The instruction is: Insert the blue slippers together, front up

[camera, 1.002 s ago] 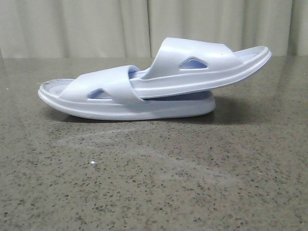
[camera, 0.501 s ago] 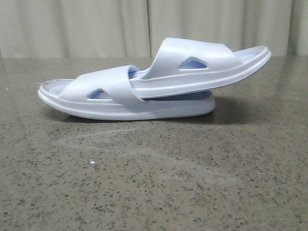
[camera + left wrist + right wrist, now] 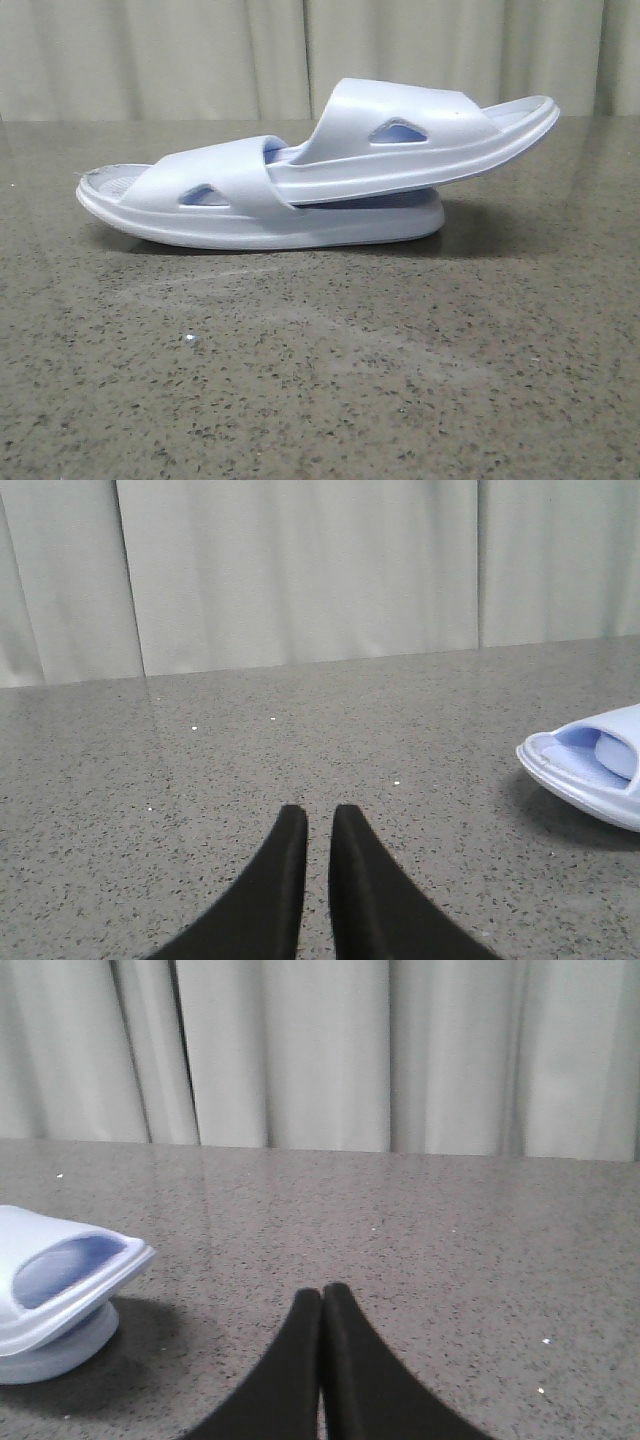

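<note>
Two blue slippers [image 3: 310, 175] are seen nested mid-desk [image 3: 320, 380], upper heel tucked under lower strap; left tool [image 3: 310, 815] is nearly closed w/ a slit, right tool [image 3: 321, 1292] apparently pressed together, both empty.

The left arm's black, curved-fingered gripper [image 3: 310, 815] shows in its wrist view with fingertips nearly together, a thin slit between them, holding nothing. The right arm's matching black gripper [image 3: 322, 1292] has its tips pressed fully together, also bare. Neither arm appears in the front view.
</note>
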`<state>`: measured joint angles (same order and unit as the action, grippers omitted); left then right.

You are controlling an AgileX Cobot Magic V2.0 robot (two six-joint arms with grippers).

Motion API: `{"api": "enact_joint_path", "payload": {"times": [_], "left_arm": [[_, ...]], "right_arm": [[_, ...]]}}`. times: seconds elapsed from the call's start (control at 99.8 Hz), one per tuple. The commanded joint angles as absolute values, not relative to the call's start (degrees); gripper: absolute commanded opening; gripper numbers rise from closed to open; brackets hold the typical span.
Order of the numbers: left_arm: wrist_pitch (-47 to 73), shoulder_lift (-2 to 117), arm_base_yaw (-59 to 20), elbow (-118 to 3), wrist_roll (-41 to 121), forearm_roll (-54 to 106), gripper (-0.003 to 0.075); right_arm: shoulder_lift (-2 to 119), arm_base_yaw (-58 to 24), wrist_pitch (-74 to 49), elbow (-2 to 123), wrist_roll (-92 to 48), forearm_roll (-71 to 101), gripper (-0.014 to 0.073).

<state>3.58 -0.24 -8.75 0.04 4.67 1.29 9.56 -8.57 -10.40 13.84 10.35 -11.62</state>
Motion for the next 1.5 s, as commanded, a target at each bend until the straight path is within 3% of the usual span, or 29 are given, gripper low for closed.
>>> {"api": "enact_joint_path", "payload": {"times": [0.0, 0.511, 1.493], "left_arm": [[-1.17, -1.99, -9.00, 0.62, 4.14, 1.74, 0.0016], [-1.17, -1.89, -9.00, 0.62, 4.14, 1.74, 0.0016], [-1.17, -1.89, -9.00, 0.62, 4.14, 1.74, 0.0016]], "right_arm": [[10.04, -5.33, -1.77, 13.51, 8.57, -9.99, -0.0107], [-1.81, -2.91, -0.32, 1.84, 8.57, -7.71, -0.0107], [-1.71, -2.91, 0.75, -1.82, 8.57, -5.63, -0.0107]]}}
